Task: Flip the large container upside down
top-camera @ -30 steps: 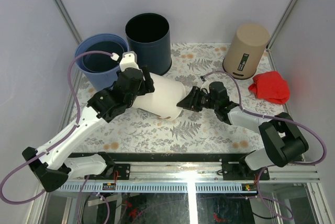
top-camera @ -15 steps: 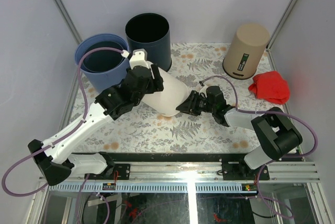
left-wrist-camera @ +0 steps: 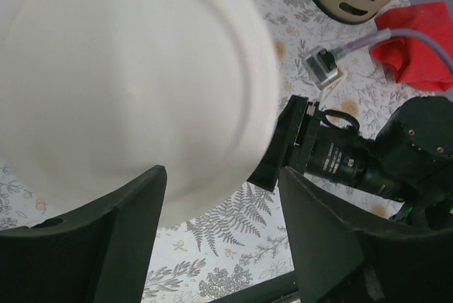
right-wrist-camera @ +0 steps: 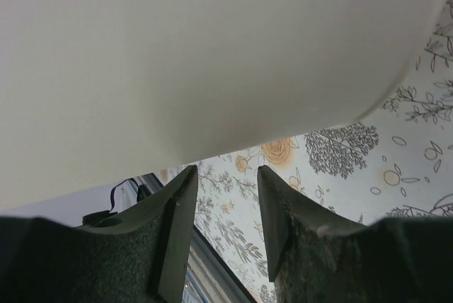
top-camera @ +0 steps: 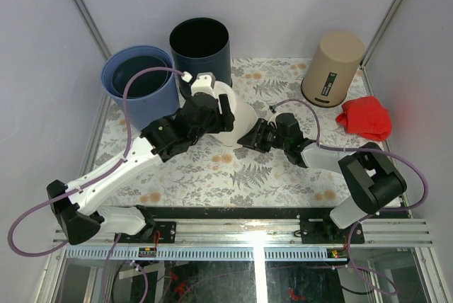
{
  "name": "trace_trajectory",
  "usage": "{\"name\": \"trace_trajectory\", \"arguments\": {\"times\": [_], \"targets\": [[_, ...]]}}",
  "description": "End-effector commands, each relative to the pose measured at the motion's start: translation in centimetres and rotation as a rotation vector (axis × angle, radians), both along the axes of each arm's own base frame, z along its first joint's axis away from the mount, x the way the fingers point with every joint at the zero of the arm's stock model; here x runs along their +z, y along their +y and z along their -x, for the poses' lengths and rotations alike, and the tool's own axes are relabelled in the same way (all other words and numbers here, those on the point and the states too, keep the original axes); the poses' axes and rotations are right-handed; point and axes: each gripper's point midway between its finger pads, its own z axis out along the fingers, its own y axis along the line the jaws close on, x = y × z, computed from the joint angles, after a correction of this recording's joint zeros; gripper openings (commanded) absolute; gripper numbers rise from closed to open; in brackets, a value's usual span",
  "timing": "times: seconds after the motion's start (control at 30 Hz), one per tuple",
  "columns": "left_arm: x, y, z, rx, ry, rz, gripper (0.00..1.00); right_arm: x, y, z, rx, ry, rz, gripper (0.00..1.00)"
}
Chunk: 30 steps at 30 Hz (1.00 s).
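One white container (top-camera: 242,117) leaned tilted on the floral mat (top-camera: 276,175), just in front of the dark blue bin (top-camera: 200,52); left gripper (left-wrist-camera: 221,174) faced its base, fingers spread wide; right gripper (right-wrist-camera: 223,168), farther from that bin, sat just beside its wall, fingers narrowly parted, nothing between them.

Pale grey-lilac walls (top-camera: 283,6) at back, L and R, plain and evenly lit. Two slim metal posts (top-camera: 79,6) slanting in from top corners, one L, one R, meeting table (top-camera: 212,172) at far corners. Tabletop covered w/ white cloth, grey fern and flower print, a few orange blooms. Alu rail (top-camera: 396,236) along near edge, slotted strip just below. Hard white glare (top-camera: 258,227) on rail at centre. Under rail, dark panel (top-camera: 233,282) w/ wires showing. Leafy print also seen in both wrist views, sharp close up.
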Motion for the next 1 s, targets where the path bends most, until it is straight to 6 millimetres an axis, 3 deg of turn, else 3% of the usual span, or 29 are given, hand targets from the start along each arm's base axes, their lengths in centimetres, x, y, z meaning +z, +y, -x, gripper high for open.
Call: {"name": "trace_trajectory", "arguments": {"times": [0.0, 0.27, 0.6, 0.8, 0.97], "targets": [[-0.1, -1.3, 0.1, -0.034, 0.014, 0.025, 0.64, 2.6, 1.4, -2.0, -0.011, -0.088, -0.046, 0.46], [0.1, -1.3, -0.3, -0.025, -0.002, 0.007, 0.65, 2.1, 1.3, -2.1, -0.013, -0.078, -0.035, 0.46], [-0.4, 0.8, -0.3, 0.036, -0.027, -0.023, 0.74, 1.8, 0.8, -1.7, -0.002, -0.080, 0.005, 0.46], [-2.2, 2.1, -0.9, 0.071, -0.031, -0.018, 0.85, 3.5, -0.6, -0.9, 0.000, -0.133, 0.080, 0.46], [-3.1, 2.7, -2.8, 0.080, -0.031, 0.011, 0.89, 5.2, -3.0, 0.6, -0.016, -0.168, 0.170, 0.46]]}}
